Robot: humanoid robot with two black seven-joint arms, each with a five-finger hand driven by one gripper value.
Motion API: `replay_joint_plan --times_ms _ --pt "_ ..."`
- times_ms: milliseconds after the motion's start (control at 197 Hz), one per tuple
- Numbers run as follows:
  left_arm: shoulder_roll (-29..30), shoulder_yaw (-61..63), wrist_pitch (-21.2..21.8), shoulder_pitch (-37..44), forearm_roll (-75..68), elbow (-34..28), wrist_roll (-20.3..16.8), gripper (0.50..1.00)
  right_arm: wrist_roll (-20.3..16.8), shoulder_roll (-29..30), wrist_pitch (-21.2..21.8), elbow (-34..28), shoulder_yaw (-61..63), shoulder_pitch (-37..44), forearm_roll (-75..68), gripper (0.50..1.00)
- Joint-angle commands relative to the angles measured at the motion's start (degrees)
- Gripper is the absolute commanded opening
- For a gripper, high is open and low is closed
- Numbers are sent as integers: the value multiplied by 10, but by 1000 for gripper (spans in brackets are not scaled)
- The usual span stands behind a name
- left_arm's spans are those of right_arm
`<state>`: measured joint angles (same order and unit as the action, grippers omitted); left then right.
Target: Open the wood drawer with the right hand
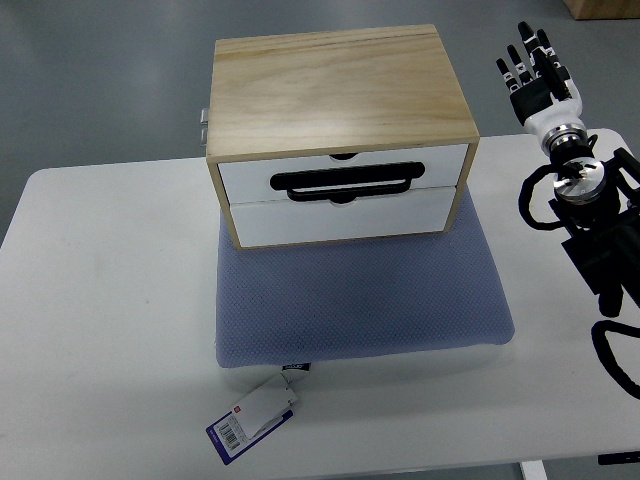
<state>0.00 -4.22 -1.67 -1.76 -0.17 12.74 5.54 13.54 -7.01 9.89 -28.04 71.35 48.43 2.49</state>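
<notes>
From the top view, a light wooden box-shaped cabinet [340,85] with two white-fronted drawers stands on the far half of a blue-grey padded fabric mat [360,300], which lies on a white table [100,330] with rounded corners. The upper drawer [345,172] carries a long black loop handle [348,183] across its lower edge; the lower drawer [345,220] shows a small dark finger notch at its top edge, just beneath the handle. Both drawer fronts sit flush with the wooden frame, so the cabinet is closed. A small metal fitting [203,122] juts from the cabinet's left side. At the mat's near edge a white paper tag [252,420] with a dark blue border and a barcode lies on the table, attached to a small label on the mat's edge.

The right hand [537,75], black-fingered with a white palm shell, comes in from the picture's right edge on a black arm [600,240] with a silver wrist joint and looped black cables. It hovers to the right of the cabinet, well apart from it, beyond the table's far edge over the grey floor. Its fingers are stretched out straight and slightly fanned, pointing away from the robot, and they hold nothing. The handle is untouched.
</notes>
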Motion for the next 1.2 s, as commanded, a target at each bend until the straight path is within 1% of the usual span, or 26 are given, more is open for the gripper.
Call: replay_joint_plan --times_ms 0,253,365,421,426,487,619,735,781,801,837,852,902,907,968,1004,1085,1136,1141,1196 --pt "0 0 0 0 0 0 0 1000 -1 0 0 0 -1 0 0 946" --pt "0 -6 7 0 2 -1 0 1000 -4 -1 -3 -6 -11 8 6 946" --pt "0 -4 7 1 2 -1 0 1000 -7 -14 -4 -6 -55 53 9 946" --pt "0 -4 7 1 2 -1 0 1000 -7 -14 -4 -6 -55 53 9 946" --pt "0 -4 7 0 2 -1 0 1000 -9 -32 -5 -7 -107 80 9 944" --pt "0 -4 7 1 2 -1 0 1000 -20 -50 -7 -9 -162 112 9 944" --pt "0 -3 6 0 1 4 0 1000 -68 -81 -11 -18 -308 207 9 946" --pt "0 -3 1 0 1 5 0 1000 -92 -102 -5 -38 -438 294 31 946" --pt "0 -4 1 -1 1 5 0 1000 -104 -106 -4 -59 -508 342 58 944" --pt "0 -4 1 -1 1 5 0 1000 -106 -106 -4 -64 -523 352 64 944" --pt "0 -4 1 -1 1 5 0 1000 -124 -107 -4 -89 -581 387 92 944" --pt "0 -4 1 -1 1 5 0 1000 -127 -107 -3 -97 -596 396 99 944" --pt "0 -4 1 -1 1 5 0 1000 -127 -107 -3 -98 -597 396 99 944" --pt "0 -4 1 -1 1 5 0 1000 -147 -113 0 -137 -663 446 131 944" --pt "0 -4 1 -1 1 5 0 1000 -156 -110 8 -174 -717 493 149 944" --pt "0 -4 1 -1 1 4 0 1000 -157 -106 23 -199 -753 526 153 944" --pt "0 -4 1 -1 1 2 0 1000 -166 -99 58 -238 -801 574 154 944" --pt "0 -4 1 -1 1 2 0 1000 -166 -99 58 -238 -801 574 154 944" --pt "0 -4 1 -1 1 1 0 1000 -181 -94 78 -271 -827 606 154 944" --pt "0 -4 1 -1 1 1 0 1000 -193 -93 96 -309 -852 639 154 944"
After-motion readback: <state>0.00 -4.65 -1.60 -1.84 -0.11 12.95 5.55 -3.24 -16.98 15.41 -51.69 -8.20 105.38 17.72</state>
